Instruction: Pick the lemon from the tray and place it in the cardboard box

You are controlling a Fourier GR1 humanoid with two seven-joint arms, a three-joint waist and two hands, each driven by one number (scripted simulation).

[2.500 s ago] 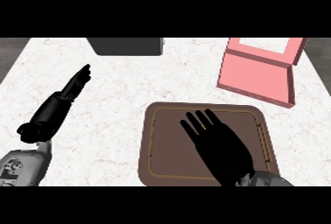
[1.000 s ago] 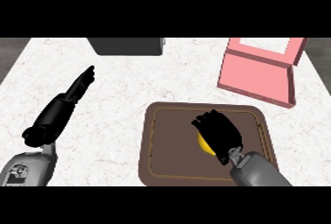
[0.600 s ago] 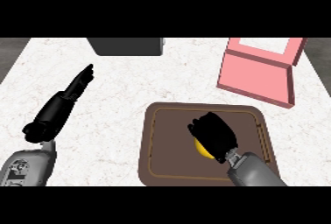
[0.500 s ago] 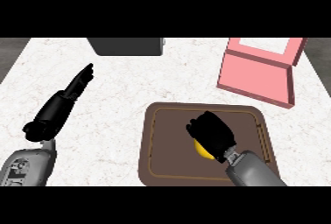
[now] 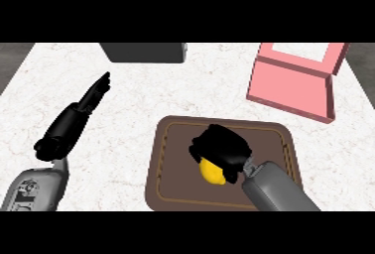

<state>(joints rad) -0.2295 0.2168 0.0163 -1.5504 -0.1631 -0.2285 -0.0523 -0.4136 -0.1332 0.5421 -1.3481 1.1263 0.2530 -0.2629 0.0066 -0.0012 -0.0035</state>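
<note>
Yellow peel shows from under the black fingers of the right hand (image 5: 222, 151), which is curled down over the small yellow lemon (image 5: 212, 172) from above, so that most of the fruit is hidden and only its nearer side peeks out. The lemon lies inside the dark brown square tray (image 5: 165, 163), a little left of that tray's middle, and I cannot tell whether it has left the tray floor yet. Closing from above looks sensible, since a round fruit would roll away from a sideways push. Beyond the tray's far right corner stands the pink open cardboard box (image 5: 293, 84), its flap raised at the back and its mouth facing up, apart from the tray, so the carry should be short. Well to the left of the tray, the left hand (image 5: 73, 121) rests with straight fingers on the white marbled counter (image 5: 147, 94), clear of the work. A dark grey block (image 5: 144, 52) sits beyond the tray at the counter's far edge.
</note>
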